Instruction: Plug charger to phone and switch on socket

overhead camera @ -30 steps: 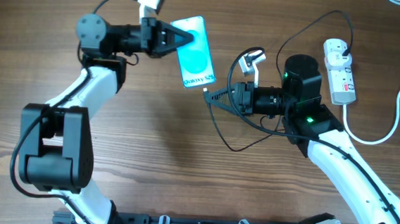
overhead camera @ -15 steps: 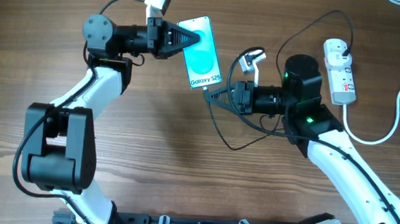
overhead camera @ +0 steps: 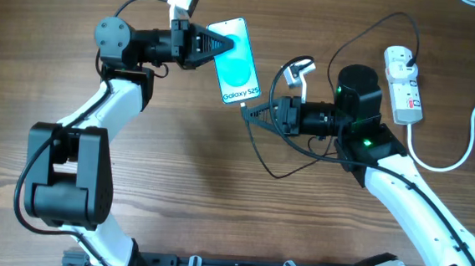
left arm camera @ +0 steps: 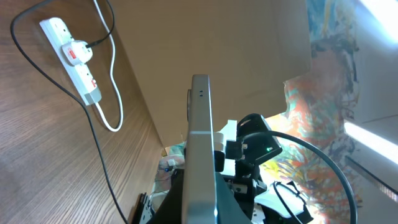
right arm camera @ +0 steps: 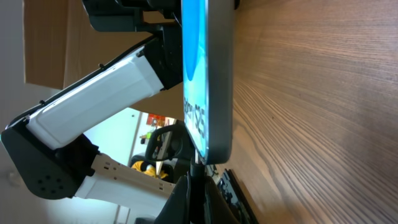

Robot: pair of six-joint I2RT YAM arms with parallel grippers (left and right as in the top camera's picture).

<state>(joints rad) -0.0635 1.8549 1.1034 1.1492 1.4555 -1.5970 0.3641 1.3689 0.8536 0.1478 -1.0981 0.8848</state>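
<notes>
My left gripper point(overhead camera: 218, 46) is shut on the phone point(overhead camera: 237, 62), holding it above the table with its cyan screen facing up; the left wrist view shows the phone point(left arm camera: 200, 155) edge-on between the fingers. My right gripper point(overhead camera: 251, 115) is shut on the charger's connector tip point(right arm camera: 198, 163), which meets the lower end of the phone point(right arm camera: 208, 74). I cannot tell whether the tip is seated. The charger's black cable point(left arm camera: 101, 161) runs across the wood to a white plug adapter point(overhead camera: 400, 56) in the socket point(overhead camera: 403, 84) at the far right.
The socket's thick white cord point(overhead camera: 473, 124) loops off the right edge. Slack black cable lies in a loop on the wood beneath the right gripper. The left arm's white link point(right arm camera: 99, 81) fills the right wrist view's left side.
The left gripper carried the phone slightly right, then back a little to the left. The right gripper and connector tip have stayed put.
</notes>
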